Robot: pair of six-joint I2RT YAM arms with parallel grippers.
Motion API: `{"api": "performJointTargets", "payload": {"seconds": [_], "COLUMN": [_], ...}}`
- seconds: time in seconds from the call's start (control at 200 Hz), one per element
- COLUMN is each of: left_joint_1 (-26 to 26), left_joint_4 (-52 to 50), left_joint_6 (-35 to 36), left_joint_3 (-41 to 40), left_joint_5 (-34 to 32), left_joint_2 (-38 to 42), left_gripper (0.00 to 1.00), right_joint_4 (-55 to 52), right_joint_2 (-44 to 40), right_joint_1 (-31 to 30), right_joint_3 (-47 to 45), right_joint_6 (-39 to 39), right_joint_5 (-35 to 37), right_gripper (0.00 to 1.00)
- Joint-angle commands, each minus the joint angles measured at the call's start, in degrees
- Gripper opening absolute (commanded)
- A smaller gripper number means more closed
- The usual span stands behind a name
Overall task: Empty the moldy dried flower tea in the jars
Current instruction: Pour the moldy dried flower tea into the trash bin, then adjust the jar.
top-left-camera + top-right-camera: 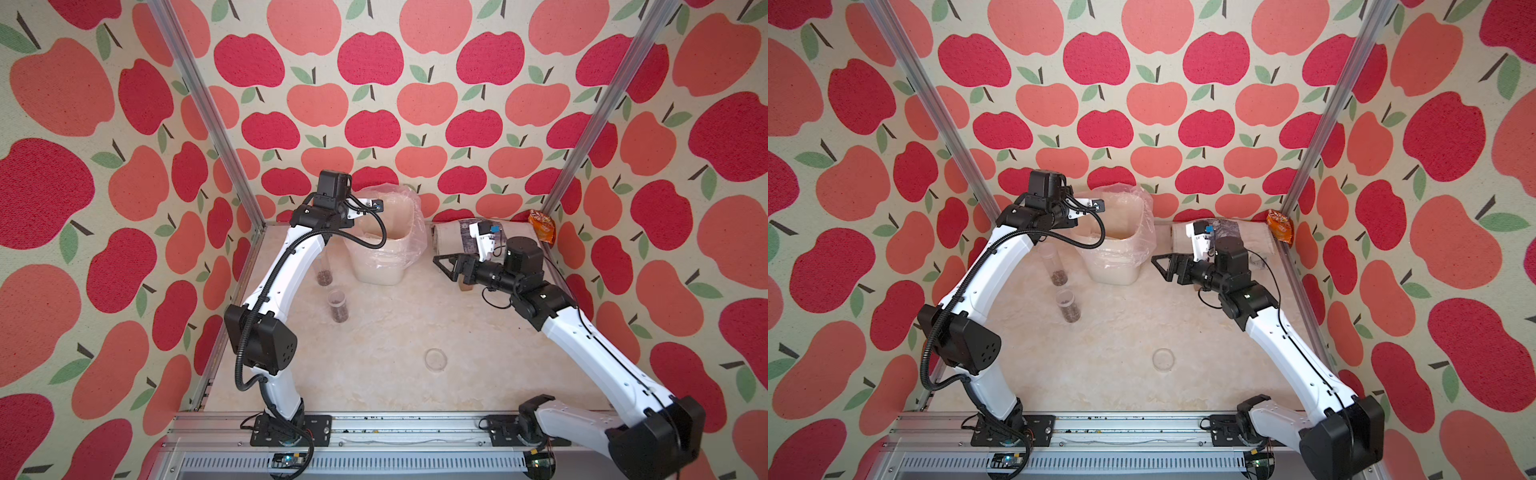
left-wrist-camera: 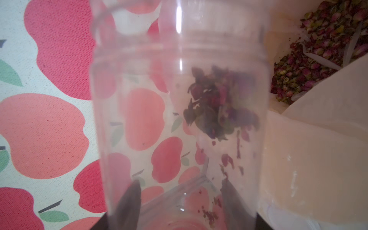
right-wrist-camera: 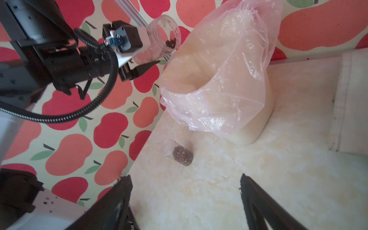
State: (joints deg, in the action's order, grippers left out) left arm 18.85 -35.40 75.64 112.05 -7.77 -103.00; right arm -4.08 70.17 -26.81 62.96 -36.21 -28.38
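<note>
Clear jar (image 2: 179,119), in L pincer (image 2: 180,201) (tilted)

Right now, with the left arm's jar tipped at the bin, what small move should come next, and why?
Probably tilt the jar a little steeper in the left gripper: a clump of dried flower tea clings inside near its open mouth, not yet in the bin beside it.

Robot test booth: apple-print walls (image 1: 374,62), aluminium frame (image 1: 205,108).
</note>
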Motion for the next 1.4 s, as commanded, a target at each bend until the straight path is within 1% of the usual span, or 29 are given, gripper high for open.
{"api": "performJointTargets", "payload": {"seconds": [0.0,0.215,0.34,0.565,0.695,0.82,0.956,1.111,1.256,1.396], "left_joint_1": [-0.47,-1.10,-1.44,-1.71,-1.89,-2.14,-2.54,-2.86,-2.77,-2.32], "left_joint_4": [-0.02,1.76,3.46,8.25,11.57,13.16,14.66,15.70,16.24,16.41], "left_joint_6": [-4.19,-5.90,-5.68,-4.50,-3.94,-3.09,-2.27,-1.41,-0.80,-0.21], "left_joint_3": [-1.81,-3.49,-4.27,-6.43,-8.50,-9.22,-10.02,-10.75,-11.06,-11.23], "left_joint_5": [6.04,11.02,12.17,13.91,15.81,17.14,18.21,19.85,20.26,20.40], "left_joint_2": [2.46,4.06,4.21,4.36,4.08,3.55,3.47,3.60,3.39,3.31], "left_gripper": [0.00,0.00,0.00,0.00,0.00,0.00,0.00,0.00,0.00,0.00], "right_joint_4": [4.95,8.77,10.53,18.36,21.19,23.73,23.60,20.96,19.47,14.49], "right_joint_2": [5.32,14.81,19.13,25.64,30.01,34.78,38.71,42.08,43.76,45.58], "right_joint_1": [0.32,0.31,0.29,0.29,0.18,0.18,0.09,0.02,-0.35,-1.12], "right_joint_3": [6.57,14.66,18.43,23.29,28.20,33.51,38.33,43.28,46.20,49.78], "right_joint_6": [-6.27,-12.05,-15.89,-24.84,-28.70,-32.41,-33.41,-33.32,-33.17,-31.07], "right_joint_5": [-8.16,-12.25,-14.85,-18.86,-20.42,-22.05,-22.40,-22.92,-23.35,-23.13], "right_gripper": [0.88,0.85,0.82,0.74,0.66,0.63,0.58,0.52,0.50,0.48]}}
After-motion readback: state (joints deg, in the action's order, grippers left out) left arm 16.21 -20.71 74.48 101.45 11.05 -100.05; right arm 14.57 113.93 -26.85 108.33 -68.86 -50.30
